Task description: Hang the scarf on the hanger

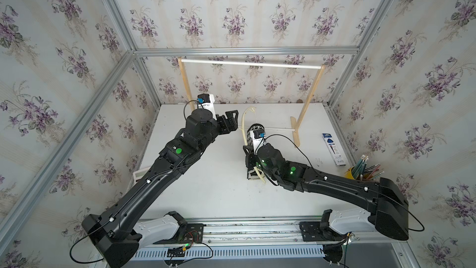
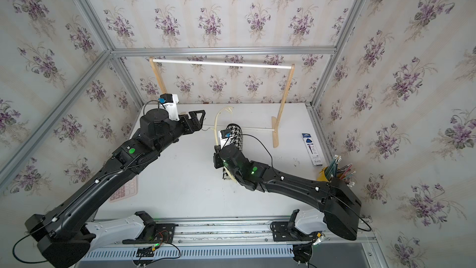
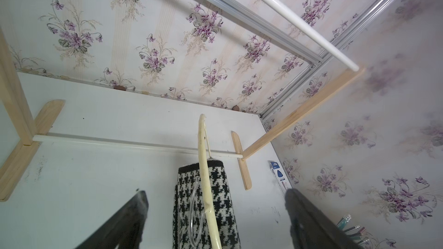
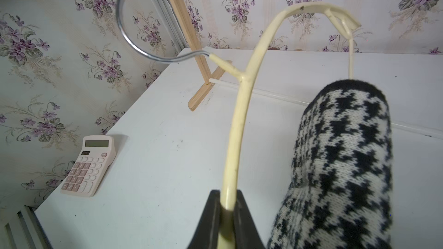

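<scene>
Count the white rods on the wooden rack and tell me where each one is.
2. The top rod spans the uprights of the wooden rack; the lower rod runs between its feet, passing behind the scarf. No others show.

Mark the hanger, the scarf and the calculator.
hanger (image 4: 236,128): right wrist view, on its cream curved arm.
scarf (image 4: 342,154): right wrist view, on the houndstooth fold.
calculator (image 4: 85,173): right wrist view, on its keypad.

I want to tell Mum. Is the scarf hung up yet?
Nearly. Done: the black-and-white houndstooth knitted scarf drapes over the lower bar of the thin cream curved hanger. In hand: the right hand grips its arm; the left hand is open, empty. Left: maybe setting it down.
</scene>
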You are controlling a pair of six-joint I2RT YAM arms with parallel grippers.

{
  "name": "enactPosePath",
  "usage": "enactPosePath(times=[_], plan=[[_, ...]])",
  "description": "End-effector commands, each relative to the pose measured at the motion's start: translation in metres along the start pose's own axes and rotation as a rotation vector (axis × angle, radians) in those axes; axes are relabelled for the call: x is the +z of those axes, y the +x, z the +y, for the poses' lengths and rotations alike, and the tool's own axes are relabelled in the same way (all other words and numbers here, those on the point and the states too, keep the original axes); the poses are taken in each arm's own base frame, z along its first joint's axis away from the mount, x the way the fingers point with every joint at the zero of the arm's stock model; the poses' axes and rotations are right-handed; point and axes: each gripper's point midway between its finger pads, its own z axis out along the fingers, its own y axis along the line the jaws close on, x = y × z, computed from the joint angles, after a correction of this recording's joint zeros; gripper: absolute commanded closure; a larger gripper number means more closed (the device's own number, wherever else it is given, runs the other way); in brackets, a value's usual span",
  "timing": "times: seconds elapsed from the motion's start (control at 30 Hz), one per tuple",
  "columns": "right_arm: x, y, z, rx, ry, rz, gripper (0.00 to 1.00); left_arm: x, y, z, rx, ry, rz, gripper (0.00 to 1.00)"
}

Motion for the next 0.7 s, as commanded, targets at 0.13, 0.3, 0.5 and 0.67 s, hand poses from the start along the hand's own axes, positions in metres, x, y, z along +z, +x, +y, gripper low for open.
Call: enactPosePath(times=[0.13, 0.3, 0.5, 0.67], plan=[[-0.022, -0.038, 0.007, 0.021, -0.036, -0.088, 1.00, 0.002, 0.001, 0.043, -0.037, -0.156, -0.025, 0.10], [-0.052, -0.065, 0.005, 0.050, -0.079, -0.143, 1.00, 0.008, 0.020, 0.087, -0.145, -0.204, 0.009, 0.13], [-0.075, -0.085, -0.004, 0.113, -0.128, -0.188, 1.00, 0.023, 0.046, 0.095, -0.196, -0.114, 0.058, 0.21], [-0.079, -0.092, 0.000, 0.173, -0.207, -0.193, 1.00, 0.042, 0.076, 0.080, -0.245, 0.055, 0.130, 0.27]])
